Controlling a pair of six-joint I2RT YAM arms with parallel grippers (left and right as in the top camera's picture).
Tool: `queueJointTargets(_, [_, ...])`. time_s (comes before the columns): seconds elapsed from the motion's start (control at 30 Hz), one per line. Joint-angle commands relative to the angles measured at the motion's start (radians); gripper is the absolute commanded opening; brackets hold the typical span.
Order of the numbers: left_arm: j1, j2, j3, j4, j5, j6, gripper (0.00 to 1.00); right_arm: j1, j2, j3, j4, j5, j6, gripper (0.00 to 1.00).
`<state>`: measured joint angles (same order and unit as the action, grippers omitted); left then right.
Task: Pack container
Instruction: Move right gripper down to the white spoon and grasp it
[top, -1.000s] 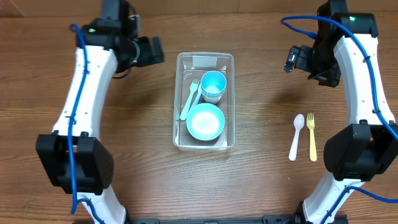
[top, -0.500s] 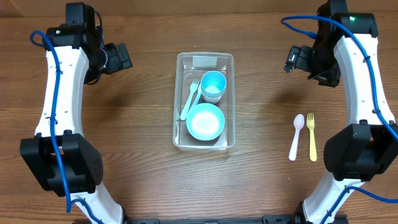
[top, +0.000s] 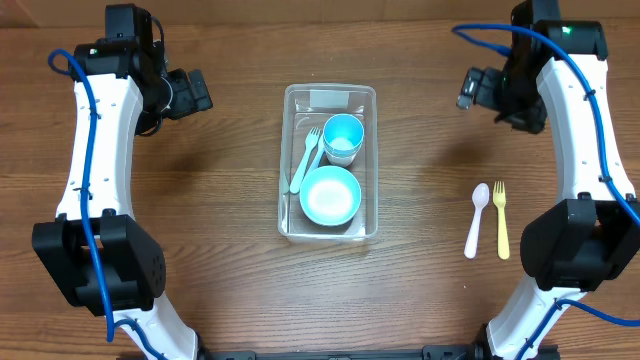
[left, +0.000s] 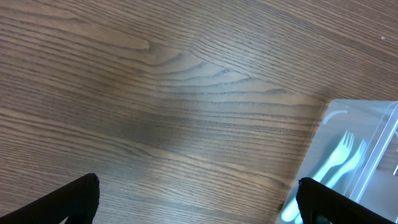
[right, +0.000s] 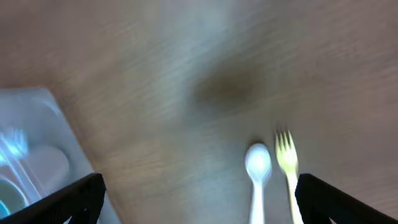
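Clear plastic rectangular container (top: 330, 97) sits mid-table, already holding teal round bowls (top: 330, 196) and a teal plastic fork (top: 304, 160). Left gripper (top: 198, 92) and right gripper (top: 468, 88) hang spread, empty. Likely next: the right one descends onto the white plastic spoon (top: 476, 220) beside the yellow plastic fork (top: 500, 220).

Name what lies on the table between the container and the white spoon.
Nothing: only bare table between the container and the spoon, as the overhead view shows. The yellow fork lies beyond the spoon.

No readable text, labels or numbers anywhere.
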<state>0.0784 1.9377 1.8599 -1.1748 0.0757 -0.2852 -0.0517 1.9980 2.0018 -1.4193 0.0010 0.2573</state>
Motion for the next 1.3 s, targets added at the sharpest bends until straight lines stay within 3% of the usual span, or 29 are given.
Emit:
queueJointTargets(0.0, [0.000, 0.011, 0.027, 0.001, -0.006, 0.016, 1.00, 0.001, -0.040, 0.022, 0.063, 0.005, -0.002, 1.00])
queueJointTargets(0.23, [0.000, 0.011, 0.027, 0.001, -0.006, 0.016, 1.00, 0.001, -0.040, 0.022, 0.027, -0.071, -0.003, 1.00])
queueJointTargets(0.33, [0.000, 0.011, 0.027, 0.001, -0.006, 0.016, 1.00, -0.010, -0.040, 0.022, -0.084, -0.070, -0.103, 1.00])
queueJointTargets(0.53, [0.000, 0.011, 0.027, 0.001, -0.006, 0.016, 1.00, -0.024, -0.055, 0.018, -0.275, 0.024, -0.074, 1.00])
queueJointTargets(0.63, [0.000, 0.011, 0.027, 0.001, -0.006, 0.016, 1.00, -0.024, -0.121, -0.011, -0.275, 0.023, -0.047, 1.00])
queueJointTargets(0.67, [0.000, 0.011, 0.027, 0.001, -0.006, 0.016, 1.00, -0.024, -0.255, -0.096, -0.274, 0.024, -0.040, 1.00])
queueJointTargets(0.77, [0.000, 0.011, 0.027, 0.001, -0.006, 0.016, 1.00, -0.024, -0.448, -0.278, -0.227, 0.024, -0.040, 1.00])
queueJointTargets(0.93, [0.000, 0.011, 0.027, 0.001, -0.006, 0.016, 1.00, -0.024, -0.679, -0.709, 0.027, 0.014, -0.040, 1.00])
queueJointTargets(1.07, [0.000, 0.011, 0.027, 0.001, -0.006, 0.016, 1.00, -0.024, -0.613, -0.909, 0.195, -0.093, -0.010, 1.00])
queueJointTargets(1.27, [0.000, 0.011, 0.027, 0.001, -0.006, 0.016, 1.00, -0.025, -0.357, -0.942, 0.295, 0.024, 0.009, 1.00])
